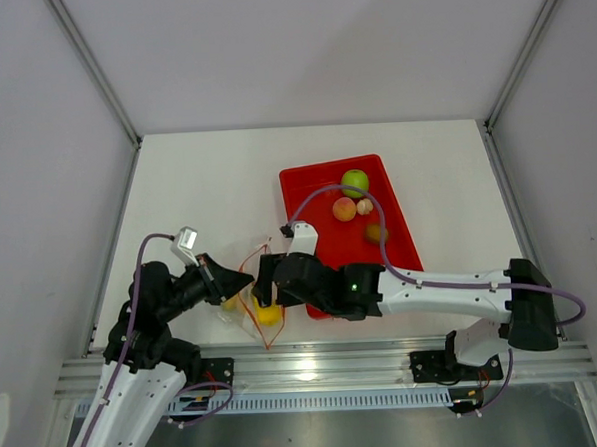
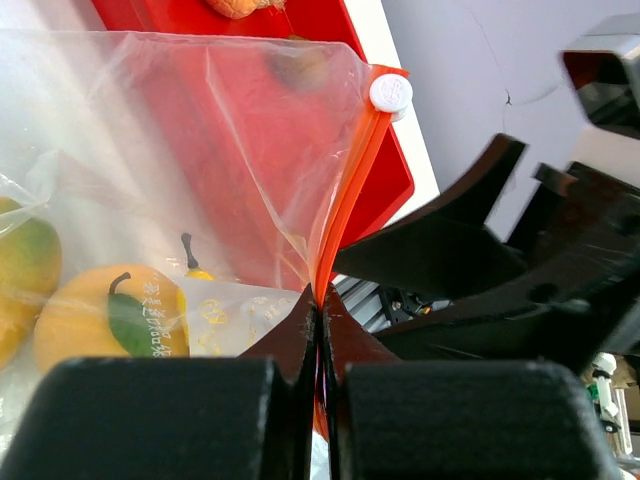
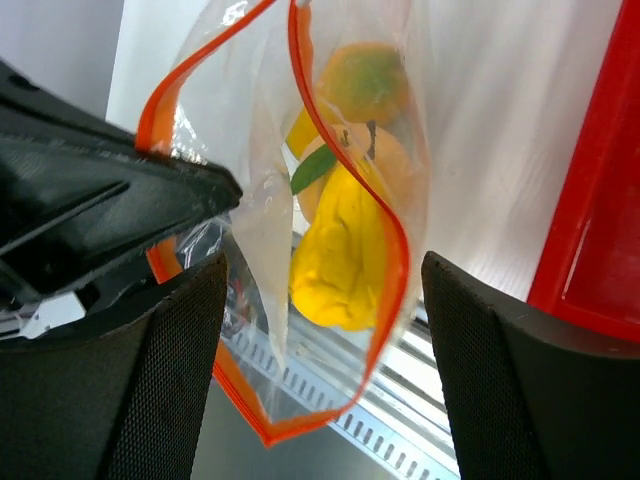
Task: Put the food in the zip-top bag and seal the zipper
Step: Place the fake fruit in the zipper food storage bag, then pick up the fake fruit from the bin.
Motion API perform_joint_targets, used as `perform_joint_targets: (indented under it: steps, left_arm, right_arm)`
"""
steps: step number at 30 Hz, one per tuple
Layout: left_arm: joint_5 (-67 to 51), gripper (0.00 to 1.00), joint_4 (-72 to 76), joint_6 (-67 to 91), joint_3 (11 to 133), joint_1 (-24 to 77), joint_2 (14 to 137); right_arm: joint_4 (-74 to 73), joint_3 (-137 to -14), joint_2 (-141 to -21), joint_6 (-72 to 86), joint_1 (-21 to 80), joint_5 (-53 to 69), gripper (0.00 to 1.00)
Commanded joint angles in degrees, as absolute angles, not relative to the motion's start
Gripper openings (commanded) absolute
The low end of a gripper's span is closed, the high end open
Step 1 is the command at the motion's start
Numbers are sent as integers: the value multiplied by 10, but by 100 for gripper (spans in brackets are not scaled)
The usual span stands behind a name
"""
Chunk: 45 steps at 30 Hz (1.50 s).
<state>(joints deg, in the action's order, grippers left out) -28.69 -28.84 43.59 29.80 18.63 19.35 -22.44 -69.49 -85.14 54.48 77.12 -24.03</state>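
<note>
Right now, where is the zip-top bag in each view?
Top external: bag at lower centre.
Left wrist: bag fills left and centre.
Right wrist: bag at centre, mouth open.
Shared landmark: red tray, beside it in all three.

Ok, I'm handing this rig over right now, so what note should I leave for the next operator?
The left fingers are shut on the zipper, holding up the mouth of the zip-top bag.
The right fingers are open over that mouth, gripping nothing.
Done: the orange, mango and yellow piece are in the bag.
Left: green apple, peach, beige piece and brown piece sit in the red tray; bag them, then seal the zipper.
</note>
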Motion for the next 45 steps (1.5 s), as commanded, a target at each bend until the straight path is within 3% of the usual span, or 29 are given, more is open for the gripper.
perform_joint_targets:
  steps: [1,12,23,32,45]
  left_arm:
    - [-290,1,-290,439,320,190,187]
    - [-294,1,-279,445,320,190,189]
    - [-303,0,-254,446,307,190,199]
    - [-302,1,-251,440,302,190,204]
    - [-306,1,-242,441,303,190,217]
  right_arm:
    - [-237,-689,-796,506,783,-299,79]
    - [-298,-606,-664,462,743,-365,76]
    - [-295,-511,-558,413,470,-264,77]
    - [-271,-508,-659,429,348,-258,78]
    - [-255,-576,-856,448,317,-280,80]
